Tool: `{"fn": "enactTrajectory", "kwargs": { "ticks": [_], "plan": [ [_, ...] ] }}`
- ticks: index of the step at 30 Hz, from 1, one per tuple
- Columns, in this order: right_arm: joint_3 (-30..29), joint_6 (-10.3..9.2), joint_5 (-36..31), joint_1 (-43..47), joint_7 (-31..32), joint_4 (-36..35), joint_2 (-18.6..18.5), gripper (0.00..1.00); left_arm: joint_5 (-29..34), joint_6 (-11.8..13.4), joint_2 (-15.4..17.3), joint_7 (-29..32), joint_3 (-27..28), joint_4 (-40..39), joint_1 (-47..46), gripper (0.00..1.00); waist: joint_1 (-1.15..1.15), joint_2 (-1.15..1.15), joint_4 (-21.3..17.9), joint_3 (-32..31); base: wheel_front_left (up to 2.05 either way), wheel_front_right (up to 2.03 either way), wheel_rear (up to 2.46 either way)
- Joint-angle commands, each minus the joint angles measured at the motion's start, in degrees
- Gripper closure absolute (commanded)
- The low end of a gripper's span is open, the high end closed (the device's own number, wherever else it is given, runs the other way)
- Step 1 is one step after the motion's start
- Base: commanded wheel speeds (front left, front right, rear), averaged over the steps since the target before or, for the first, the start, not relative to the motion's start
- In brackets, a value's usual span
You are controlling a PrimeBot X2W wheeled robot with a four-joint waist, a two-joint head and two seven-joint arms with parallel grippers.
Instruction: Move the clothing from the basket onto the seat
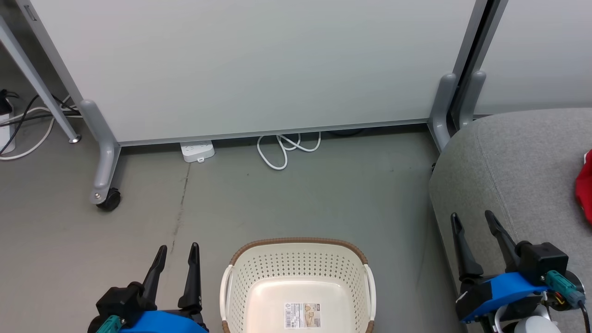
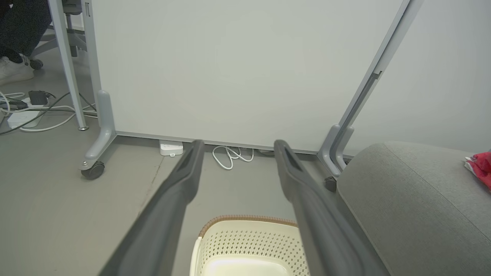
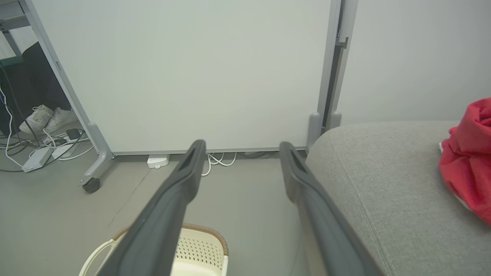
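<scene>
red clothing [image 3: 470,153] in one heap on one seat [image 3: 383,184], one basket [image 1: 298,266] near.

right gripper [image 3: 241,148]: jaws apart | clothing [image 3: 466,165]: on seat [image 3: 383,191] | basket [image 3: 201,245]: on floor [image 3: 249,199]

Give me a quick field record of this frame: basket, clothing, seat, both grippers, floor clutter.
basket: upright on the floor between the grippers; the visible part holds no clothing, just a label; near end cut off by the frame
clothing: red, lying on the seat, at the view's right edge
seat: grey, right of the basket
left gripper: open, empty, left of the basket
right gripper: open, empty, over the seat's near edge
clutter: power strip and looped white cable at the partition foot
</scene>
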Motion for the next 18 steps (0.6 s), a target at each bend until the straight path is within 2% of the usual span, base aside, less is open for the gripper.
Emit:
{"fn": "enactTrajectory", "kwargs": {
  "ticks": [1, 11, 12, 18],
  "plan": [
    [0.0, 0.01, 0.2, 0.7, 0.0, -0.2, 0.1, 0.00, 0.2, -0.1, 0.3, -0.2, 0.0, 0.1, -0.1, 0.00, 0.00, 0.00, 0.0, 0.0, 0.00, 0.00, 0.00],
    [0.6, 0.01, 1.7, 0.9, 0.4, 0.1, 0.1, 0.00, 0.0, -0.1, 0.5, -0.2, -0.2, 0.3, -0.4, 0.00, 0.00, 0.00, -0.2, 0.2, 0.00, 0.00, 0.00],
    [0.6, 0.00, 1.6, 0.2, 0.3, 0.0, 0.0, 1.00, 0.0, 0.0, 0.2, 0.0, -0.2, 0.2, 0.0, 1.00, 0.00, 0.00, -0.2, 0.2, 0.00, 0.00, 0.00],
    [0.6, 0.00, 1.8, 1.0, 0.6, 3.1, 0.3, 1.00, -0.2, 0.0, -0.6, 0.3, -0.2, 2.8, 1.6, 1.00, 0.00, 0.00, -0.3, 0.2, 0.00, 0.00, 0.00]
  ]
}}
